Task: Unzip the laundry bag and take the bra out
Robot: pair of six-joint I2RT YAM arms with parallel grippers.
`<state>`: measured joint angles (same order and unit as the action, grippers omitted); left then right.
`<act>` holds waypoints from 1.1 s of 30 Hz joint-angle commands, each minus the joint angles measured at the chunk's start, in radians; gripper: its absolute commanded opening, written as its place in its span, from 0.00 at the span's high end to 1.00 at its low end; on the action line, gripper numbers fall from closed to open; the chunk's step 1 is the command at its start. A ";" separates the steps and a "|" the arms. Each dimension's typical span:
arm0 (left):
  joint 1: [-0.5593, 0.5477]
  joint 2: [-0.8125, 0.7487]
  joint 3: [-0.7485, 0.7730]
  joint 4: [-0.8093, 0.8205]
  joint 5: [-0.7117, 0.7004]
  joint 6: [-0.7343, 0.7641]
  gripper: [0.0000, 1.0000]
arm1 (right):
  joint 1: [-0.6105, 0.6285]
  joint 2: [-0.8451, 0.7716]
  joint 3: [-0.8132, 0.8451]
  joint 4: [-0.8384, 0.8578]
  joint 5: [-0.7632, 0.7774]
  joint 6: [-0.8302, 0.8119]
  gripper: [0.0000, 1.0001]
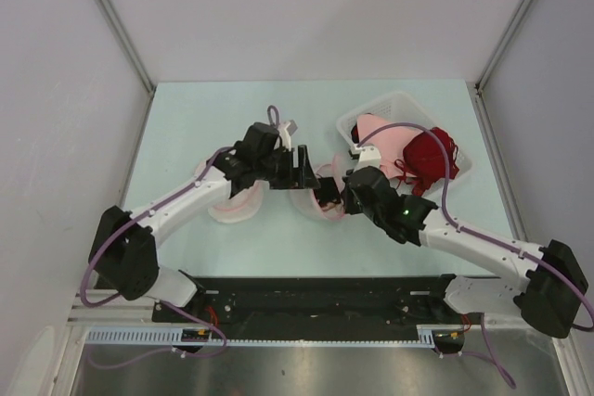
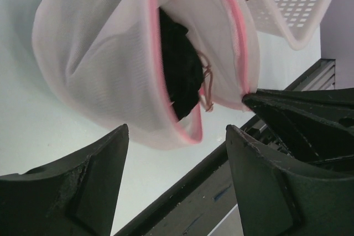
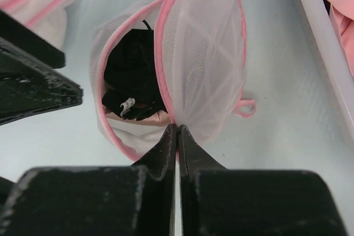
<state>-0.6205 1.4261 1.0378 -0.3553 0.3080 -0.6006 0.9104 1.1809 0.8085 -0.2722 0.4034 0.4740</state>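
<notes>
Right gripper is pinched tight on the pink zipper trim of the round, translucent white mesh laundry bag. The bag lies on the pale green table between the two arms, near the white slotted plastic basket. The left gripper hovers in front of the bag's mouth, fingers spread wide and holding nothing. The zipper gapes, and the small black bra sits inside, dark against the mesh and not yet drawn out. The step in hand appears to be the extraction. It would go best with the right gripper pinning the rim up so the mouth holds open. The left would then reach into the gap, close on black fabric alone rather than mesh or trim, and pull along the opening so no strap snags. Counted: two arms; two pouches, the one in play and a second mesh pouch under the left arm; one bra; one basket holding a pale pink garment and a dark red garment.
</notes>
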 commanded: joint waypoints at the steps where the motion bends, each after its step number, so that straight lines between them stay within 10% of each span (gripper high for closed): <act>1: 0.005 0.043 0.163 -0.086 0.062 0.082 0.24 | -0.031 -0.063 0.057 -0.019 -0.066 0.058 1.00; 11: 0.001 0.148 0.378 -0.159 0.143 0.249 0.28 | -0.090 -0.078 0.057 -0.012 -0.084 0.155 1.00; 27: -0.002 0.166 0.255 -0.132 0.007 0.223 0.32 | -0.102 -0.107 0.047 0.007 -0.112 0.167 1.00; 33: 0.019 0.057 0.232 -0.042 0.152 0.182 0.32 | -0.111 -0.096 0.049 0.031 -0.146 0.178 1.00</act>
<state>-0.6186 1.6100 1.2530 -0.4686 0.3603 -0.4175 0.8062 1.0988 0.8276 -0.2890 0.2810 0.6353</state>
